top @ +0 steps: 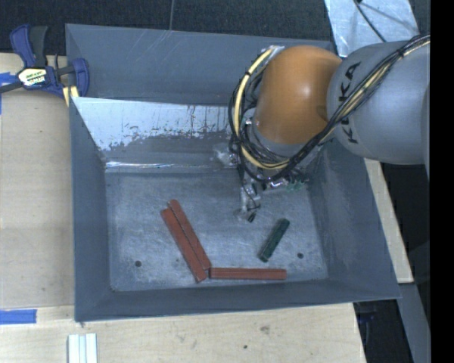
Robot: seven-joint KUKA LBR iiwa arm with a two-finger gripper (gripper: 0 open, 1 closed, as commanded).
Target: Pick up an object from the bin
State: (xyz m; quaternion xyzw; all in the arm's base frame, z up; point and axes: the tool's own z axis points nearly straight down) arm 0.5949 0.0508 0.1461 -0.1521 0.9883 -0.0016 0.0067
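Observation:
My gripper [249, 205] hangs low over the bin floor, right of centre, its metal fingers pointing down with nothing between them. A short dark green stick [274, 239] lies on the floor just right of and in front of the fingertips, apart from them. Two long reddish-brown bars [185, 239] lie side by side, slanting from the middle left down toward the front. A third reddish-brown bar [247, 274] lies flat along the front wall, meeting their lower ends.
The arm with its orange cover and cables reaches in from the right over the bin's back right part. The bin's sloping walls close in on all sides.

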